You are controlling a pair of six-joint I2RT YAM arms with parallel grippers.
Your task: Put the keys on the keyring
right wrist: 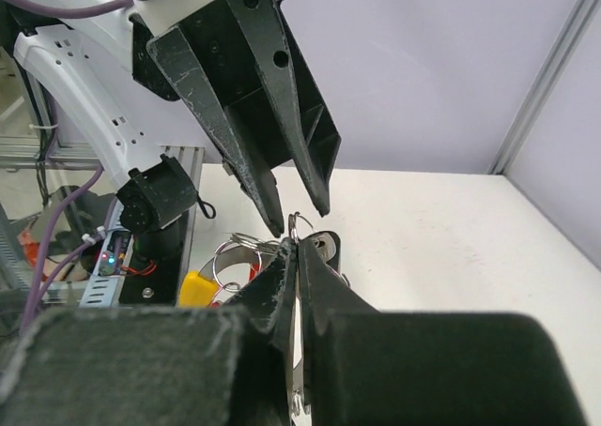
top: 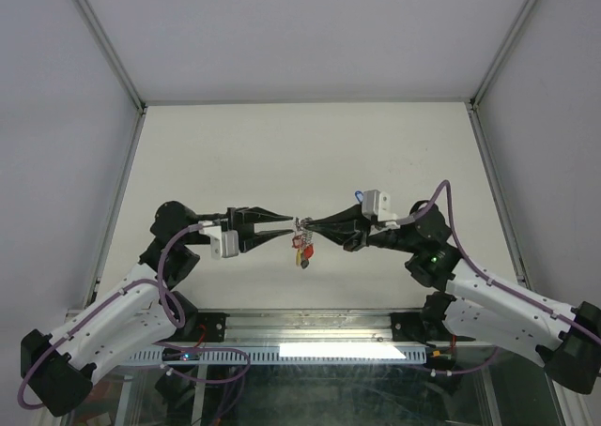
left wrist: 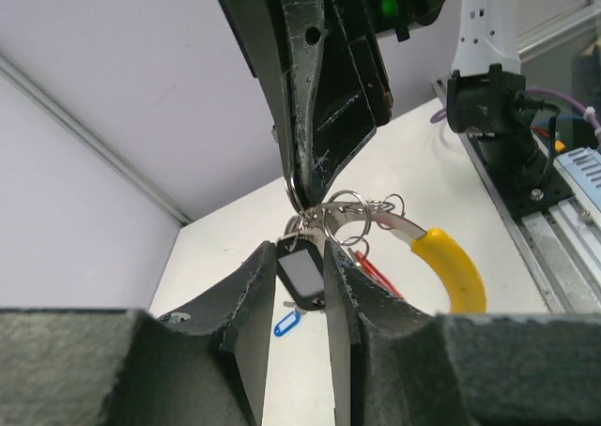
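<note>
Two arms over the white table (top: 310, 144), tips almost meeting in mid-air. Right gripper (top: 310, 225): pressed together, pinches the keyring (top: 302, 226) by its rim. Left gripper (top: 287, 227): spread a little, just opposite, holds nothing firmly. Between the two sets of tips, the keyring, up off the table. Under it, keys (top: 303, 250) dangling in a bunch. Black tag (left wrist: 302, 274) just beyond the left tips, touching or not, cannot tell; red tag (left wrist: 376, 274) and yellow tag (left wrist: 451, 266) beside it.

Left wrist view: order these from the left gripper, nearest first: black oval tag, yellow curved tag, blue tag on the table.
1. Black oval plastic tag: just beyond the left gripper's tips.
2. Yellow curved plastic tag: hanging off to the right.
3. Blue plastic tag: beyond, lying on the white table.
</note>
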